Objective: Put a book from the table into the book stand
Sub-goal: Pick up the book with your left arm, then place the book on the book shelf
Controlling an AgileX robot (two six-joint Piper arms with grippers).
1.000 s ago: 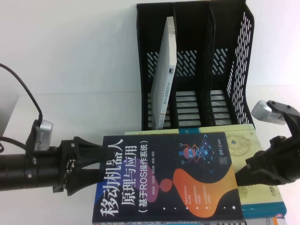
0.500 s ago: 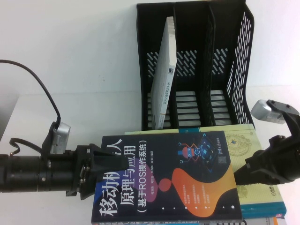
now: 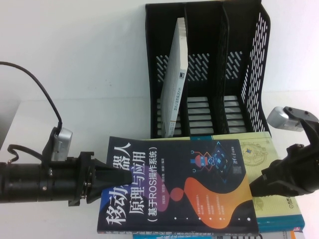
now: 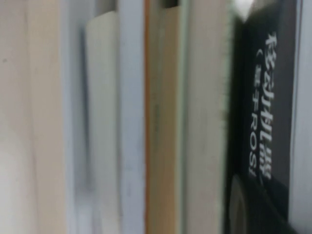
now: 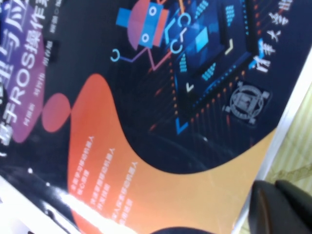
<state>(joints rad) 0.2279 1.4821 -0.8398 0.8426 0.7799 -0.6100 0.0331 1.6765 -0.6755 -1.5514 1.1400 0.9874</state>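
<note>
Two grippers bracket the book, one at each short edge. Your left gripper reaches in from the left at the book's top edge, its dark fingers lying over the cover's white title characters and clamped on that edge. Your right gripper sits at the opposite edge, its dark tip touching or just beside the cover's right border; its fingers are pressed together.

The book lies face up, slightly skewed, on top of a stack of other books at the near edge of the table. A pale yellow-and-teal hardcover shows directly beneath it, jutting out to the right. In the left wrist view the dark spine with its white title shows next to pale page edges of the stacked volumes. In the right wrist view the cover fills most of the picture, with a dark finger at one corner.

The book stand stands upright just behind the stack. Its left slot holds a thin white-grey book, leaning.
</note>
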